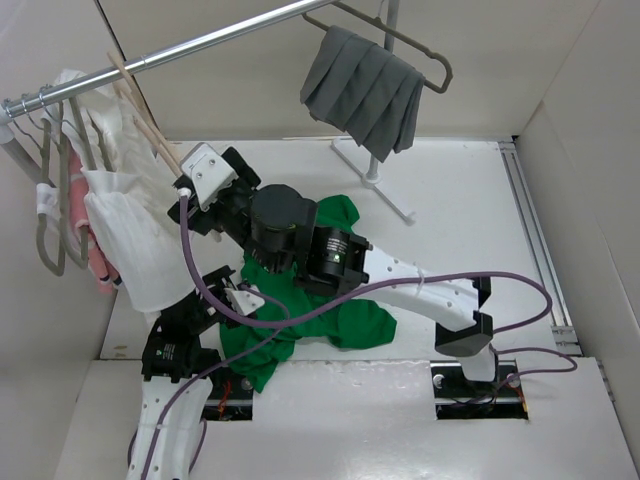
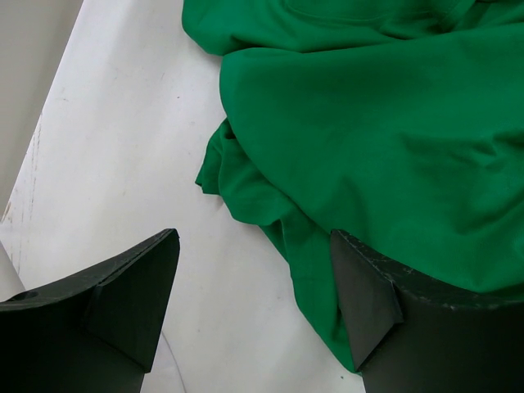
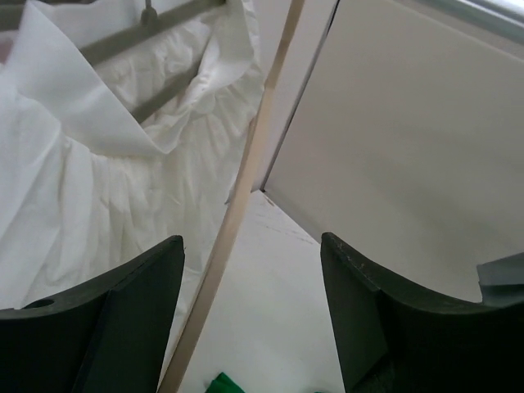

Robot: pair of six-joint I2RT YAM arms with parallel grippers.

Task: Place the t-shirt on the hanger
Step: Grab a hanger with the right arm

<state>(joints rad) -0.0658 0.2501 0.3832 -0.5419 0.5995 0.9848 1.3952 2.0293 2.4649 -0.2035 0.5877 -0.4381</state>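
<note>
The bright green t-shirt (image 1: 335, 322) lies crumpled on the white table under both arms. In the left wrist view the t-shirt (image 2: 368, 123) fills the upper right. My left gripper (image 1: 240, 298) is open well above the table; in its own view the left gripper (image 2: 254, 303) has the shirt's edge passing below and behind its right finger (image 2: 368, 303). The pale beige hanger (image 1: 150, 125) hangs from the rail at the upper left. My right gripper (image 1: 188, 172) is open beside it. In the right wrist view the hanger's slim arm (image 3: 241, 196) runs between the open fingers of the right gripper (image 3: 252, 311), nearer the left one.
A metal rail (image 1: 200, 45) crosses the top left, carrying white and pink garments (image 1: 120, 220) and grey hangers (image 1: 60, 215). A grey pleated cloth (image 1: 365, 90) hangs on a grey hanger over a white stand (image 1: 375, 175). Walls enclose the table.
</note>
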